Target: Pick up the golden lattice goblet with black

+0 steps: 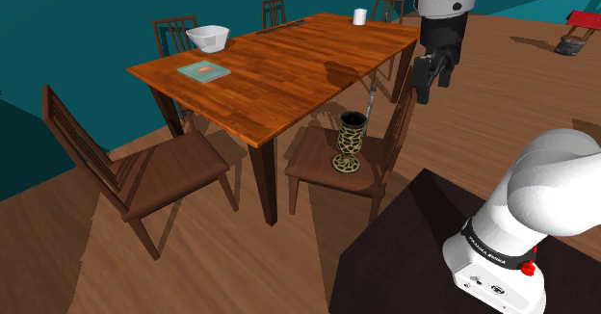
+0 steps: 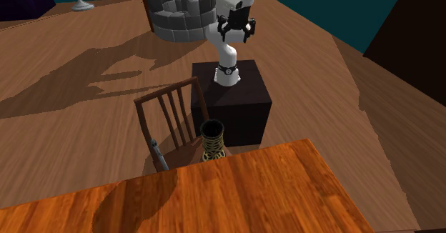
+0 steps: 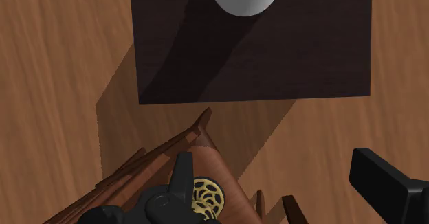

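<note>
The tool (image 1: 432,83) is hanging wide open in the air, well above the goblet (image 1: 352,141).
The goblet is standing upright on a chair (image 1: 323,165) seat, just beside the surface (image 1: 279,71) edge, with the chair back rising next to it. The shoulder view is showing a bowl (image 1: 208,38), a book (image 1: 203,70) and a cup (image 1: 359,16) on the surface. The second exterior view is showing the stand (image 2: 246,106) past the chair. The wrist view is looking down on the goblet's gold lattice, partly hidden by one finger (image 3: 182,178). The tool is holding and touching nothing. Open floor (image 2: 86,67) is lying around the chair and stand.
</note>
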Tool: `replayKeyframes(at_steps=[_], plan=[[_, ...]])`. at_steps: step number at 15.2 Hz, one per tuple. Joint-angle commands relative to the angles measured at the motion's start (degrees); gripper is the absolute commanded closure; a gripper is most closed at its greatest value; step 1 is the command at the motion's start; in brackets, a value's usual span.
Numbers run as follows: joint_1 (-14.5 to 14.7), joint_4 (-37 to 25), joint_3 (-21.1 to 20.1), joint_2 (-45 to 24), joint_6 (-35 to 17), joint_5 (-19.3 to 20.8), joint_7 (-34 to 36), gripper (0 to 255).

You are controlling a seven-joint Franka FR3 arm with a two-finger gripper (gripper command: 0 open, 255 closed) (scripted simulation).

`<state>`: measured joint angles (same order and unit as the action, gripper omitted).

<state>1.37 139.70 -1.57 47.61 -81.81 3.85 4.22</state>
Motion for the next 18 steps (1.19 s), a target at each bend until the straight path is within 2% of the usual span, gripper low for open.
replayKeyframes(at_steps=[1,9,18], plan=[[0.0,0.0,0.0,0.0,0.0,0.0,0.0,0],[-4.8,0.5,-1.3,-14.9,-15.1,-4.7,14.1,0],[-9.2,-3.7,-0.6,-33.5,-30.1,-8.6,27.2,0]])
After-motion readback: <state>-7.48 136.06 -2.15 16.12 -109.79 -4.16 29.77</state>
